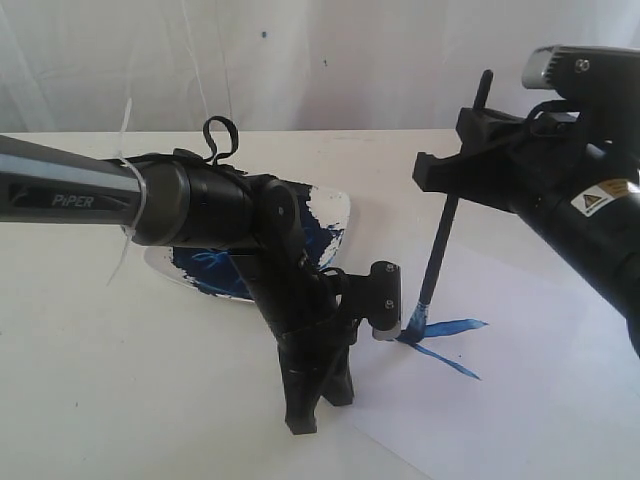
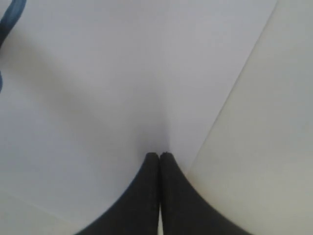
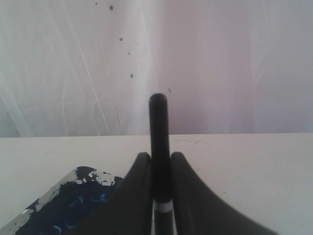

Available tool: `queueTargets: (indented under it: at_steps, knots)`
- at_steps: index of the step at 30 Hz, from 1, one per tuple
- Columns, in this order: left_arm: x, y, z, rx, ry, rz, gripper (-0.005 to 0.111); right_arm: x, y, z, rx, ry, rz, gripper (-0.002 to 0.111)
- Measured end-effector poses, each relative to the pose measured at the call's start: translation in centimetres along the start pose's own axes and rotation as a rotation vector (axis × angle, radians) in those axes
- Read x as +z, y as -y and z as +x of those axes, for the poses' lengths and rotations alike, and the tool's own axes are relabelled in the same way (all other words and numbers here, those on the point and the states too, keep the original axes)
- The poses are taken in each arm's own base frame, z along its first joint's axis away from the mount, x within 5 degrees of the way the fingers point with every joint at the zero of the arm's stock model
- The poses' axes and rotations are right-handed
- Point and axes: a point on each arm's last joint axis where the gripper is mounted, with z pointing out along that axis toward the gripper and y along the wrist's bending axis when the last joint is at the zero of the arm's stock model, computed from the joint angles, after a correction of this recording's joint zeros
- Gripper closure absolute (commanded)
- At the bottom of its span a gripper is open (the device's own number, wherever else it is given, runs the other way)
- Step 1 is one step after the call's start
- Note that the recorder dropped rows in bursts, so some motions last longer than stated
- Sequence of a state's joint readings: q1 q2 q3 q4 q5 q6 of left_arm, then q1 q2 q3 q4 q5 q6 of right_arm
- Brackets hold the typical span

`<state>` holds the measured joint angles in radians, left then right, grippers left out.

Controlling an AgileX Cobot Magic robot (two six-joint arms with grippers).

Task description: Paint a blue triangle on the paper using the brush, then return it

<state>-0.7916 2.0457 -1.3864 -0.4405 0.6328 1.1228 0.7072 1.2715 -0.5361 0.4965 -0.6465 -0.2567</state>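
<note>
My right gripper is shut on the black handle of the brush, which stands nearly upright. Its blue-stained tip touches the paper. Two uneven strokes of the blue triangle spread rightward from the tip like an open V. In the right wrist view the brush rises between the shut fingers of that gripper. My left gripper points straight down, shut and empty, tips on the paper's near-left part. The left wrist view shows that gripper shut over the paper.
A dish smeared with dark blue paint lies behind my left arm, and it shows again as the dish in the right wrist view. The paper's edge meets the white table beside the left fingertips. A white curtain backs the table.
</note>
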Motion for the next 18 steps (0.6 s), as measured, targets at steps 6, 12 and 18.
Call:
queueTargets:
  at_steps: [6,12,18]
  knots:
    - [0.0,0.0,0.0,0.0,0.0,0.0,0.107,-0.1,0.2,0.1,-0.004,-0.021,0.024,0.108]
    - [0.0,0.0,0.0,0.0,0.0,0.0,0.107,-0.9,0.8,-0.6,0.005,-0.031,0.076,0.108]
    - [0.0,0.0,0.0,0.0,0.0,0.0,0.107,-1.5,1.3,-0.9,0.011,-0.053,0.118,0.108]
